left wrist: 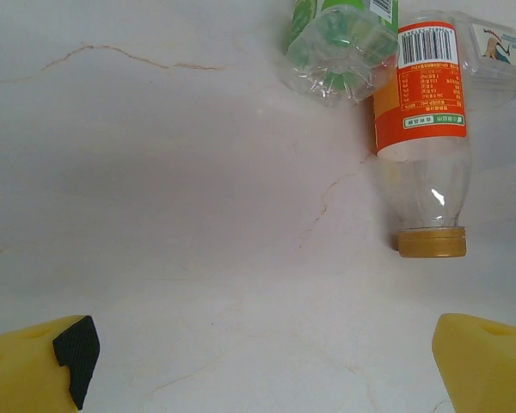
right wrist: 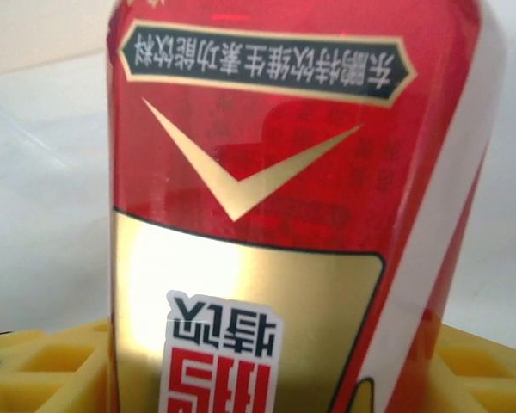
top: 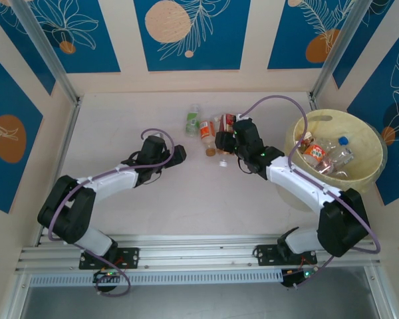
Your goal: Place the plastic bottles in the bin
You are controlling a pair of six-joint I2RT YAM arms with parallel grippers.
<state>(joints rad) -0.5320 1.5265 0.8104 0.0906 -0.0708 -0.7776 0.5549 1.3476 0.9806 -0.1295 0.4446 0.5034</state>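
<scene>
One red-gold Chinese-txt bottle [right wrist: 284, 215] betw. R gripper [right wrist: 275, 366] jaws, grip unclear, orange barcode bottle [left wrist: 423, 129], L gripper [left wrist: 262, 370] wide.

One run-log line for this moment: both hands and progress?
left hand: open, empty, over table | right hand: astride red-label bottle, grip unconfirmed | bin: holds bottles | loose: orange-label bottle, green-label bottle

Bin [top: 360, 133] sits at right side of desk [top: 120, 119], w/ several bottles [top: 322, 154] in it. Bottle cluster [top: 203, 129] lies mid-desk, far side. Left gripper [left wrist: 258, 366] is near, left of cluster. Right gripper [top: 223, 142] is at cluster's right end, one bottle [right wrist: 292, 172] btw its fingers.
</scene>
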